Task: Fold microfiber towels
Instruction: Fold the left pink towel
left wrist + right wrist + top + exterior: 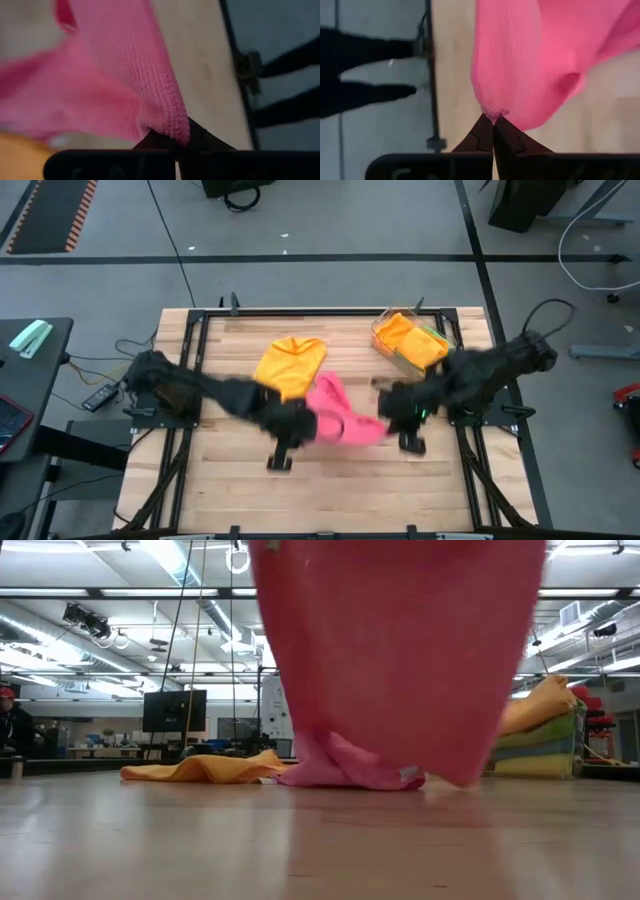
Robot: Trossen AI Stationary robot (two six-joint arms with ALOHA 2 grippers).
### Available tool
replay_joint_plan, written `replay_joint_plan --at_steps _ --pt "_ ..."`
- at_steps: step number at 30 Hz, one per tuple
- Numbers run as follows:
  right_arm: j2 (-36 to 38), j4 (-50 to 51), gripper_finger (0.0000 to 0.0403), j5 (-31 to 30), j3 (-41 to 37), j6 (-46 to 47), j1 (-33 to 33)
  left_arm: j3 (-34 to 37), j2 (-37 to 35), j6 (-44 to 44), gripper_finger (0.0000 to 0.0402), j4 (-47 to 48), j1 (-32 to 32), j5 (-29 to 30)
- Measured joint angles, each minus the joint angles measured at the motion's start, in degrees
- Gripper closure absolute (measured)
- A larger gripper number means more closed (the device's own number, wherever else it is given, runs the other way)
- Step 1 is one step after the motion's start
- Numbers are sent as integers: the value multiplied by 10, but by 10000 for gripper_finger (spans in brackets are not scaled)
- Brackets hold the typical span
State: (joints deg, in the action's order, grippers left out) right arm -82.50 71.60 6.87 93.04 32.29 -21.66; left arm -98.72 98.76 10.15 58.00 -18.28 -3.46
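From up high, I can see both arms meet in the middle of the wooden table (330, 480). The left gripper (288, 426) and the right gripper (392, 408) each hold one side of the pink towel (338, 412), which sags between the two sets of fingers. An orange towel (290, 364) lies flat just behind the left fingers, not folded yet. Behind the right fingers sits a clear tray (388, 350) with a pile of cloths (412, 340) in it, an orange one on top. From down low on the table, the pink towel (400, 650) hangs like a big curtain, with its bottom end clear of the wood. The orange towel (205, 769) lies flat far behind it, and the pile of cloths (540, 735) is off to one side. In the left wrist view, the left gripper (184, 142) is pinched tight on a thick hemmed edge of the pink towel (115, 85). In the right wrist view, the right gripper (493, 122) is squeezed on a tiny corner of the pink towel (520, 65), which hangs out past the tips. I think each one holds a corner so the cloth can be lifted and spread out flat for folding.
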Motion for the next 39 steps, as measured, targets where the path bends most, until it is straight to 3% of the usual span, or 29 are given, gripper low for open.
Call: replay_joint_plan --at_steps 8,14,19,29,39 --pt "-3 -227 401 25 -189 125 -129 110 61 141 396 -189 -115 -34" --pt "-10 -432 401 57 -283 234 -204 115 109 204 393 -313 -156 -104" --pt "-26 -445 401 56 -303 247 -228 116 130 200 396 -340 -170 -115" --pt "-53 -411 401 15 -338 132 -151 157 136 194 396 -316 -111 -108" --pt "-50 -409 399 20 -402 167 -119 176 156 173 389 -269 -55 -82"
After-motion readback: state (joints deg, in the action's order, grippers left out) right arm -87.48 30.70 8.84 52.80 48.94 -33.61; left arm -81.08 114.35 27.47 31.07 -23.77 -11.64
